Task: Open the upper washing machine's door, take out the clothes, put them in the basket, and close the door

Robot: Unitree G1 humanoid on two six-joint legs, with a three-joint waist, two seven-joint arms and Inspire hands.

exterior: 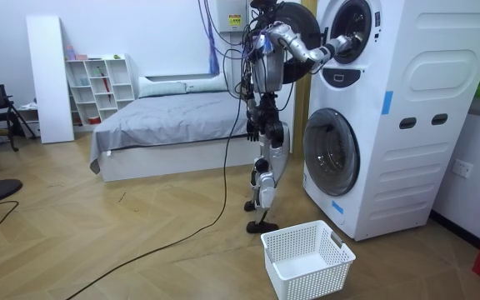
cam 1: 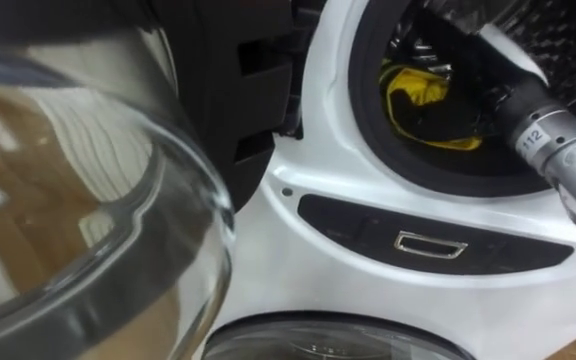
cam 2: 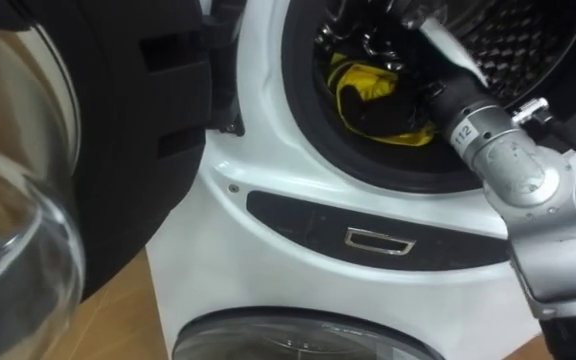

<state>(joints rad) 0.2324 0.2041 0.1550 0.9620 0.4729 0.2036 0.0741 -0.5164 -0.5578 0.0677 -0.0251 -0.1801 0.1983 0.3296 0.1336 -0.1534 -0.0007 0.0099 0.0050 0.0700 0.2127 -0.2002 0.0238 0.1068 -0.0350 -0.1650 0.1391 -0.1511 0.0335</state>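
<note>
Right hand point(cam 2: 408, 105) is shoved into the upper washing machine point(cam 2: 258, 150) drum, with yellow cloth point(cam 2: 346, 85) bunched right around it. Honestly can't tell if the fingers are gripping anything.

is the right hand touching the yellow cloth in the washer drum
Cannot tell. In the right eye view the right hand shows dark in front of the yellow cloth; neither contact nor gap is plain.
</note>
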